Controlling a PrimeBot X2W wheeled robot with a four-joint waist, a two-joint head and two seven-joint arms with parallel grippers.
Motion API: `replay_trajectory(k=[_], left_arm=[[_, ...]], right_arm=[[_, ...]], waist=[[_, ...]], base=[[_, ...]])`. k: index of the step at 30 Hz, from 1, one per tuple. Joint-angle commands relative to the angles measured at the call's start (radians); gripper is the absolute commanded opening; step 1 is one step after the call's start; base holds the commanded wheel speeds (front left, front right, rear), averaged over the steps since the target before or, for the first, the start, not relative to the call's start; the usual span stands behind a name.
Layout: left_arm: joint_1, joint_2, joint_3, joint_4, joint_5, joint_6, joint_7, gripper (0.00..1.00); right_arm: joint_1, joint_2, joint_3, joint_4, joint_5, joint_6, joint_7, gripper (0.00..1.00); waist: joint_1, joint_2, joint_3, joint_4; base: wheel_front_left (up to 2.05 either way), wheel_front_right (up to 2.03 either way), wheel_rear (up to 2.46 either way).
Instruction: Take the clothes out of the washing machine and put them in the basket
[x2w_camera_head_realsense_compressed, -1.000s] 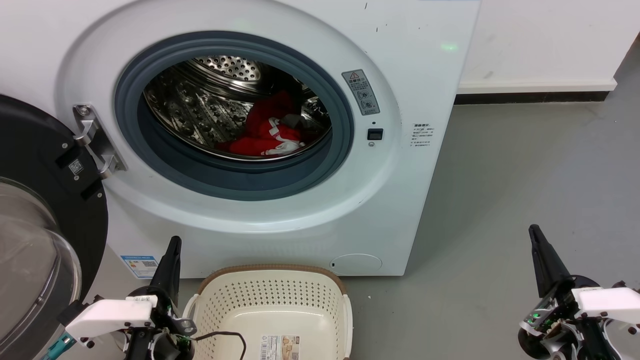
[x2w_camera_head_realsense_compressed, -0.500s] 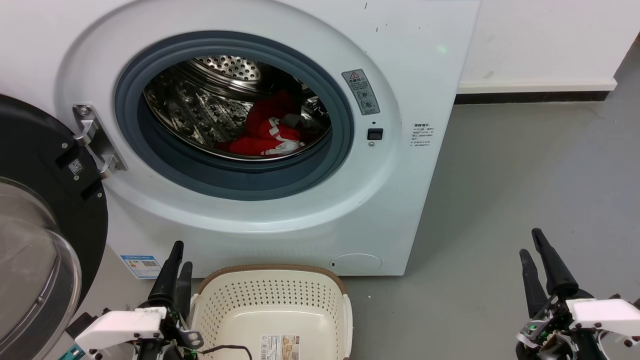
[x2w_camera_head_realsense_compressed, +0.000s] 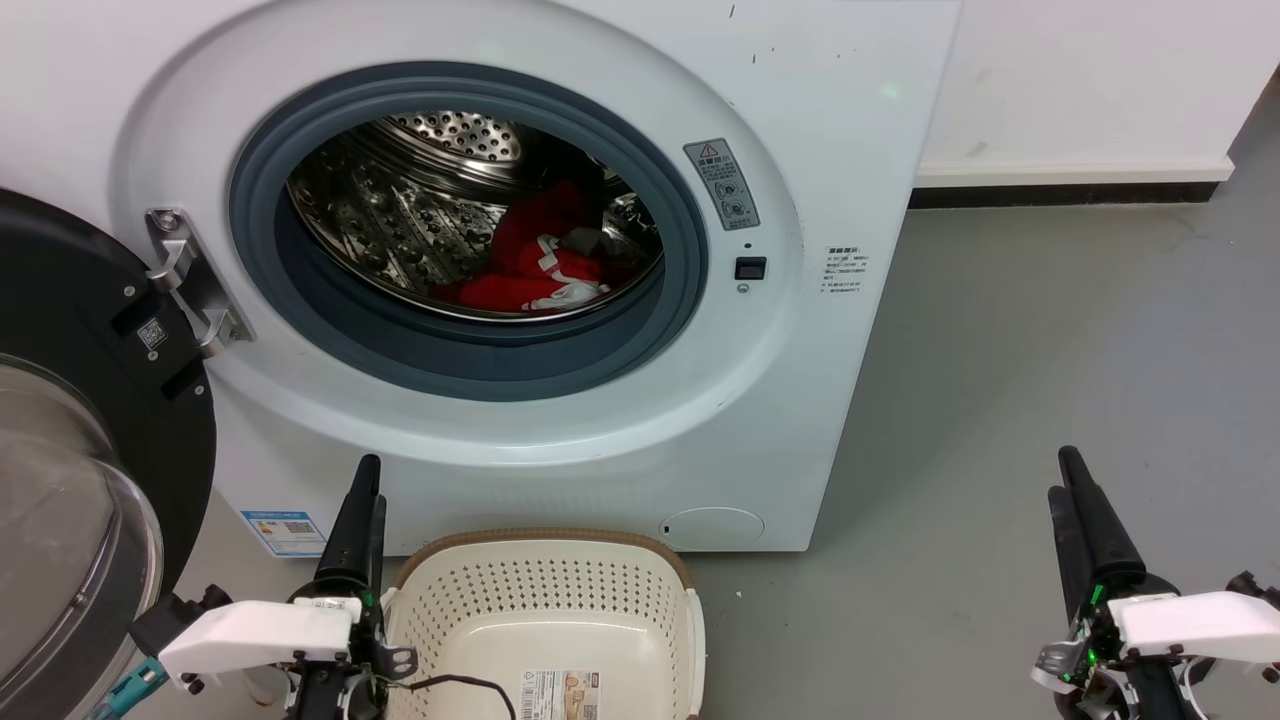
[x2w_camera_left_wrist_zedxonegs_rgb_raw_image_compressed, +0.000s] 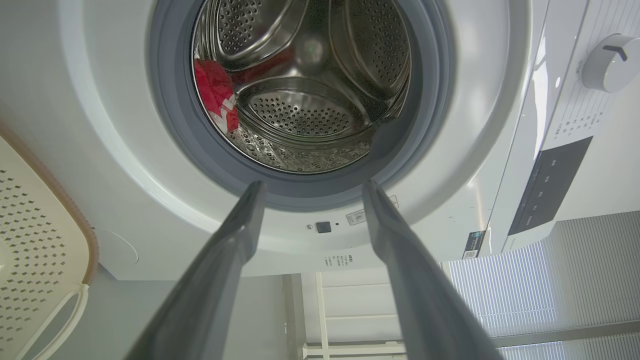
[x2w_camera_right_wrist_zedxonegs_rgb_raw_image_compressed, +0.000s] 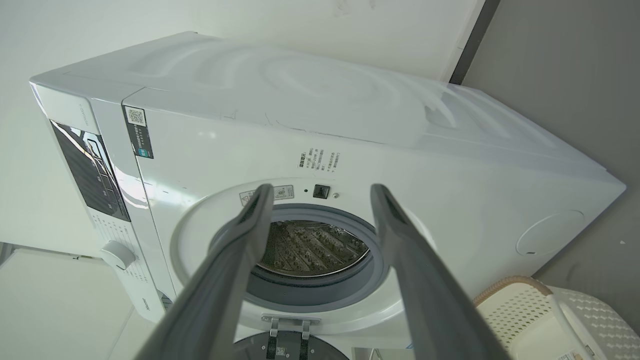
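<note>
Against the far wall, the washing machine (x2w_camera_head_realsense_compressed: 850, 120) is standing on the grey floor (x2w_camera_head_realsense_compressed: 1050, 350), with its black-framed door (x2w_camera_head_realsense_compressed: 60, 330) hanging wide open at the left.

- The clothes (x2w_camera_head_realsense_compressed: 530, 270), red with white trim, are lying bunched inside the perforated steel drum (x2w_camera_head_realsense_compressed: 400, 220), low and toward its right side, behind the grey seal.
- The basket (x2w_camera_head_realsense_compressed: 545, 540) is sitting on the floor just in front of the washer, below the opening. A paper label (x2w_camera_head_realsense_compressed: 560, 693) is showing on its inside bottom.
- The left gripper (x2w_camera_head_realsense_compressed: 372, 485) is hovering just left of the basket's rim and pointing up at the washer front. Its jaws are standing fully open and gripping nothing.
- The right gripper (x2w_camera_head_realsense_compressed: 1062, 475) is hovering at the near right, over the floor and well apart from the basket. Its jaws are likewise standing parted and holding nothing.
</note>
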Motion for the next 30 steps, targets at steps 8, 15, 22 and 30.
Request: replay_trajectory(k=[8,15,22,30], left_arm=[[-0.028,0.002,-0.028,-0.062,0.201,0.012,-0.038,1.00],[-0.030,0.002,-0.063,-0.090,0.355,0.045,-0.065,1.00],[-0.031,0.002,-0.098,-0.084,0.507,0.061,-0.090,1.00],[-0.031,0.002,-0.135,-0.064,0.658,0.080,-0.116,1.00]], right_arm=[[0.012,-0.001,0.017,-0.065,-0.226,0.000,-0.039,1.00],[0.028,-0.001,0.027,-0.096,-0.399,0.000,-0.066,1.00],[0.046,-0.001,0.040,-0.112,-0.577,0.000,-0.091,1.00],[0.062,-0.001,0.043,-0.113,-0.719,0.000,-0.117,1.00]], waist=[[0.0000,0.0000,-0.001,0.003],[0.0000,0.0000,-0.001,0.008],[0.0000,0.0000,-0.003,0.013],[0.0000,0.0000,-0.005,0.021]], base=[[0.00,0.00,0.00],[0.00,0.00,0.00],[0.00,0.00,0.00],[0.00,0.00,0.00]])
